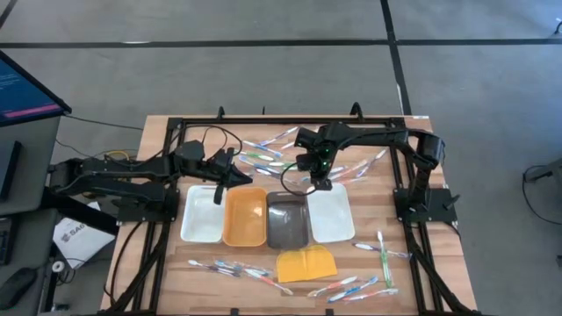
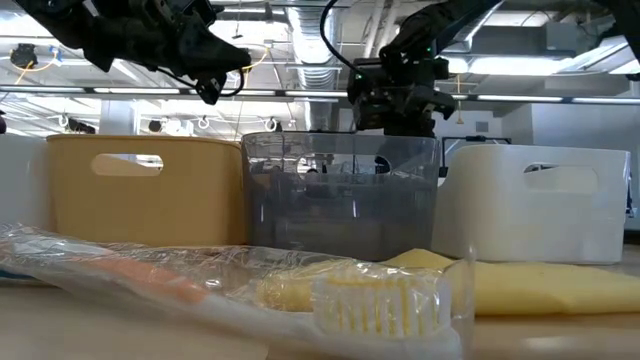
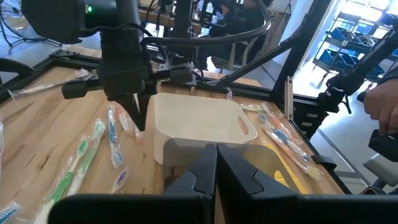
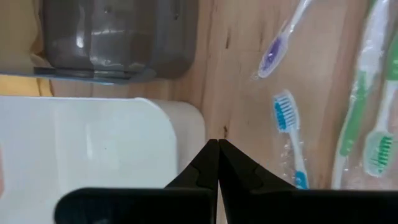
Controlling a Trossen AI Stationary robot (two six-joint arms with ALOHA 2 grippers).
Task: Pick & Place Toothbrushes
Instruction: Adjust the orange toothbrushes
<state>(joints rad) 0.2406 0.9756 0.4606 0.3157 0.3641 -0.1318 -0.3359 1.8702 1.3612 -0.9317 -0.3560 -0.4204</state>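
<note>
While toothbrushes are lying scattered on the worktop beyond four empty trays, both end effectors are hovering closed and empty-handed. The right end effector is hanging near the far edge of the grey and white trays, seemingly lining up a pick; the left end effector is waiting over the trays' other end.

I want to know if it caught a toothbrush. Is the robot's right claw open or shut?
Shut, and empty. In its own wrist view the right gripper has both dark fingers pressed together with nothing between them, above the wood beside the white tray.
</note>
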